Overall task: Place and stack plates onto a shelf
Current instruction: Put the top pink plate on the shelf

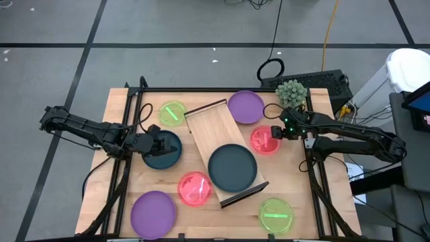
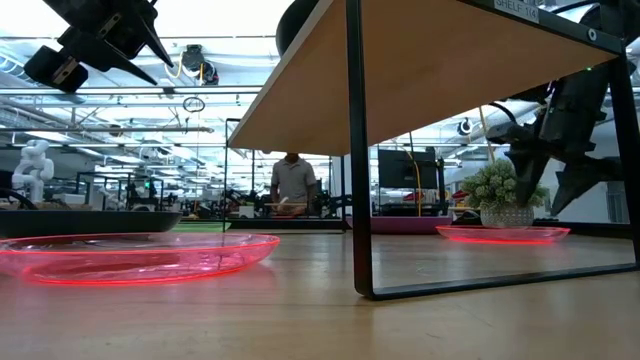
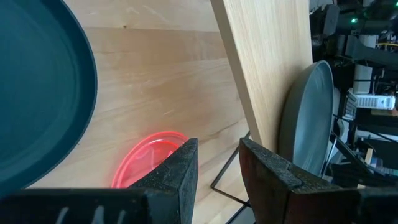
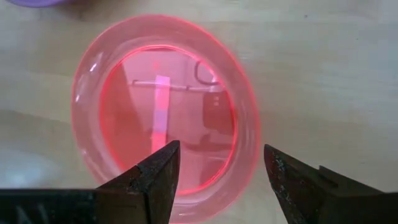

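Note:
The light-wood shelf (image 1: pixel 222 144) stands slantwise mid-table on thin dark legs (image 2: pixel 355 150). One dark teal plate (image 1: pixel 232 168) lies flat on its near half. The second teal plate (image 1: pixel 163 151) lies on the table, and my left gripper (image 1: pixel 161 143) hangs open above it, well clear in the low view (image 2: pixel 150 40). My right gripper (image 4: pixel 221 152) is open just above the rim of a pink plate (image 1: pixel 265 140) lying flat on the table, without touching it (image 2: pixel 548 205). Flat on the table too are another pink plate (image 1: pixel 195 188), two purple plates (image 1: pixel 245 106) (image 1: pixel 153 212) and two green ones (image 1: pixel 172 113) (image 1: pixel 276 215).
A small potted plant (image 1: pixel 291 92) stands at the far right corner, just behind the right arm. Dark frame rails run along the table's left (image 1: pixel 124 154) and right (image 1: pixel 316 175) sides. Bare wood shows between the shelf and the right pink plate. A person stands far behind the table (image 2: pixel 292 185).

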`<control>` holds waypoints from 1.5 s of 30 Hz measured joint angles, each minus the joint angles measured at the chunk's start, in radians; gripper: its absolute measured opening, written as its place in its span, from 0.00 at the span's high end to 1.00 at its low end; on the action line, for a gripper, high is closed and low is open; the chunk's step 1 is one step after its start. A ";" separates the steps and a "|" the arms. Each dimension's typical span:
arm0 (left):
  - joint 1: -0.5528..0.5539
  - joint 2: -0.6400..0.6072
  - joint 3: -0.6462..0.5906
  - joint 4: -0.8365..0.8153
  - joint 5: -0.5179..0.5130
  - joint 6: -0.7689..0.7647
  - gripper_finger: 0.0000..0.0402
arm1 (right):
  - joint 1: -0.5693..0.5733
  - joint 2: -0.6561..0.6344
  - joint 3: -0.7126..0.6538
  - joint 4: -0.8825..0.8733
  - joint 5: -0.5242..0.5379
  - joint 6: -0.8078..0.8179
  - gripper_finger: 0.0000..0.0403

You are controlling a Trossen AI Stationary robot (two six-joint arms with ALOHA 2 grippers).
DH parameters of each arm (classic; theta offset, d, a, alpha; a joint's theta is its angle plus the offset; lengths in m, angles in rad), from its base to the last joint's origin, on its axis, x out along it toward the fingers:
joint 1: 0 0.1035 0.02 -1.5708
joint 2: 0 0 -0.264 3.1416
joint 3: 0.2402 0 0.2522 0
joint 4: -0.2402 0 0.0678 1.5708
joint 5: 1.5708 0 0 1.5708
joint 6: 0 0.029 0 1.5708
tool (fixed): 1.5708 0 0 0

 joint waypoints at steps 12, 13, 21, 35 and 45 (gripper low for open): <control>0.000 0.000 0.000 0.002 0.000 0.011 0.70 | -0.006 -0.001 -0.133 0.116 -0.033 -0.007 0.47; 0.000 0.000 0.000 0.002 0.000 0.012 0.70 | -0.006 -0.002 -0.143 0.131 -0.038 -0.009 0.48; 0.000 0.000 0.000 0.010 0.000 0.014 0.70 | -0.007 -0.002 -0.178 0.211 -0.048 0.007 0.57; 0.000 0.014 0.000 -0.007 0.000 0.065 0.70 | -0.006 0.000 -0.183 0.236 -0.051 -0.007 0.97; -0.002 0.113 0.001 0.030 0.000 0.088 0.70 | -0.006 -0.066 -0.174 0.288 -0.128 0.012 1.00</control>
